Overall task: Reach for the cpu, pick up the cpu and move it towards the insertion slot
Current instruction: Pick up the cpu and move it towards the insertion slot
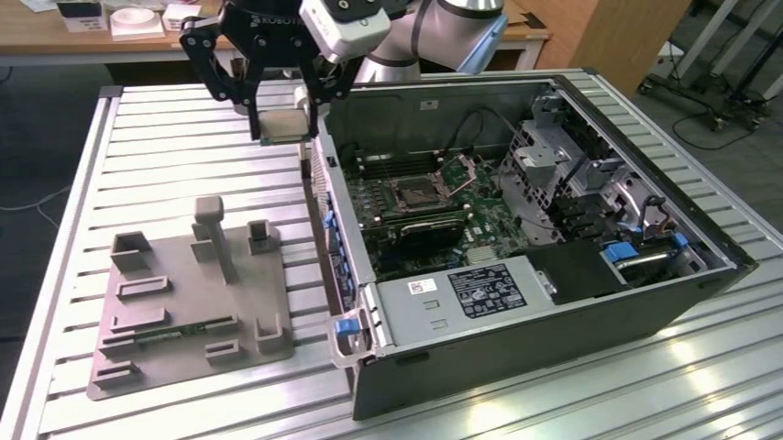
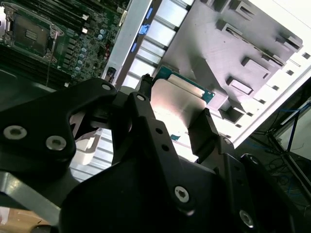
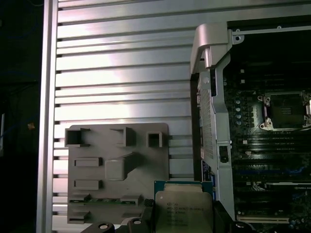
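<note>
The cpu [image 1: 282,123], a flat square chip with a silver top plate, hangs in the air above the slatted table, just outside the open computer case's far corner. My gripper [image 1: 284,130] is shut on it, one black finger on each side. In both wrist views the cpu [image 2: 179,99] [image 3: 183,208] sits between the fingers [image 2: 206,128]. The insertion slot [image 1: 417,192], a square socket with a silver frame and its metal plate hinged up, lies on the green board inside the case, to the exterior view's right of the gripper. The slot also appears in both wrist views [image 2: 28,34] [image 3: 287,109].
The open computer case [image 1: 367,302] lies on the slatted metal table [image 1: 159,137], its side wall between gripper and board. A grey moulded fixture [image 1: 183,293] with posts and pockets lies on the exterior view's left, a thin green memory stick [image 1: 183,331] in one groove. A desk stands behind.
</note>
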Robot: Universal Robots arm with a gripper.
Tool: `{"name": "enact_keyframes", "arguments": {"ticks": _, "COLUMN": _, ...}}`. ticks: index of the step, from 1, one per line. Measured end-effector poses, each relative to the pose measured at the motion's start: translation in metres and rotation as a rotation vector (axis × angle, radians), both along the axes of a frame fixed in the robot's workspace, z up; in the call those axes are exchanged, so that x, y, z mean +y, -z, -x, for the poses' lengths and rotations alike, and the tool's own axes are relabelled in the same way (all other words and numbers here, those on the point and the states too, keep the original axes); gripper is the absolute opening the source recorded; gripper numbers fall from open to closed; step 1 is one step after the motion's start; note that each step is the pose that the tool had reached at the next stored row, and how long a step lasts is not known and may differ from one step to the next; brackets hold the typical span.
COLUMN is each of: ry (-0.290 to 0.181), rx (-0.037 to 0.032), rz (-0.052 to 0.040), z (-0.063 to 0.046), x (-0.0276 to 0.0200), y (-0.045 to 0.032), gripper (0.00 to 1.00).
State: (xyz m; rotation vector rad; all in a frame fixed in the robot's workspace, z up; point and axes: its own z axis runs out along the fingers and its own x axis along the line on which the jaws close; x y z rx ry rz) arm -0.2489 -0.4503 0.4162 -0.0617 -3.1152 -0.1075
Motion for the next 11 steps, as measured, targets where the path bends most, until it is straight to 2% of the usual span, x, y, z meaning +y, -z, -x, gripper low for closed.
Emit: {"name": "enact_keyframes", "arguments": {"ticks": 11, "ry": 0.0, "rx": 0.0, "rz": 0.0, "z": -0.0023, "x": 0.0, "y": 0.0, "gripper": 0.54}}
